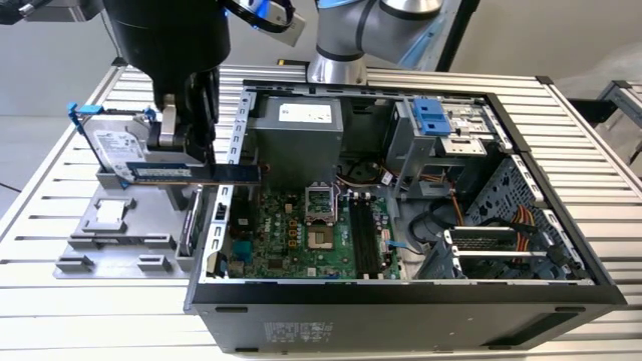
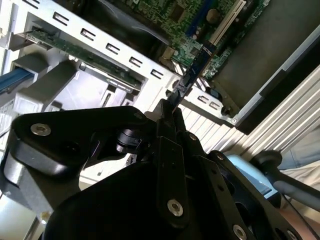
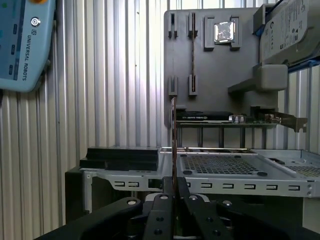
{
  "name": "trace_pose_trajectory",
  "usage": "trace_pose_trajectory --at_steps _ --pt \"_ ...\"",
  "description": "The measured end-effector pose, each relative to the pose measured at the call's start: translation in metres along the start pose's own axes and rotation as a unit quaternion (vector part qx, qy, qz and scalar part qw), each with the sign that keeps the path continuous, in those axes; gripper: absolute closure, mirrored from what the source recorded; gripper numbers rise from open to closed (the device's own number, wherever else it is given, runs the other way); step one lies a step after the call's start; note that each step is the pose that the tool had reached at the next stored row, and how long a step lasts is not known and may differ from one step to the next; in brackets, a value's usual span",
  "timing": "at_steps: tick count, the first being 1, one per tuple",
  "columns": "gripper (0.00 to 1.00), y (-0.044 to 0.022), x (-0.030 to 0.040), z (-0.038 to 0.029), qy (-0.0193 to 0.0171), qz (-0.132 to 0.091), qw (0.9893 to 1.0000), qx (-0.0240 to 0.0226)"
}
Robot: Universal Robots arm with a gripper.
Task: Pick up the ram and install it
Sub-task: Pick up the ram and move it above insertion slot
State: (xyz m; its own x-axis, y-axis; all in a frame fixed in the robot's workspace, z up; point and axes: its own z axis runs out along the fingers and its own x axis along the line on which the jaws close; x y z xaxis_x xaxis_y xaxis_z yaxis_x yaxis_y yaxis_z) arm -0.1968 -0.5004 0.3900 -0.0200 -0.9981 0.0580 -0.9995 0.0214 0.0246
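The ram is pinched between the closed fingers of the gripper and is held clear of every surface, above the gap where the grey holder meets the left wall of the open computer case. In the exterior view its long axis is seen to run level from left to right. One end lies near the hard drive standing in the holder, and the other end reaches just over the case wall. The grip is taken near the strip's middle, so part of its length juts to either side in the exterior view.

In the first wrist view the ram is seen edge-on, rising straight out of the gripper. In the second wrist view it points away from the gripper toward the green board.

The memory slots on the motherboard lie well to the exterior view's right of the gripper and lower, inside the case. Their length runs near to far, so the held strip is judged to lie crosswise to them. The case rests on the slatted desk.
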Motion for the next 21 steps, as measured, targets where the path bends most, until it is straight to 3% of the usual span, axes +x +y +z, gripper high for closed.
trace_pose_trajectory --at_steps 21 --pt "1.00 -0.0146 -0.0003 -0.0004 0.0000 0.000 1.0000 0.0000"
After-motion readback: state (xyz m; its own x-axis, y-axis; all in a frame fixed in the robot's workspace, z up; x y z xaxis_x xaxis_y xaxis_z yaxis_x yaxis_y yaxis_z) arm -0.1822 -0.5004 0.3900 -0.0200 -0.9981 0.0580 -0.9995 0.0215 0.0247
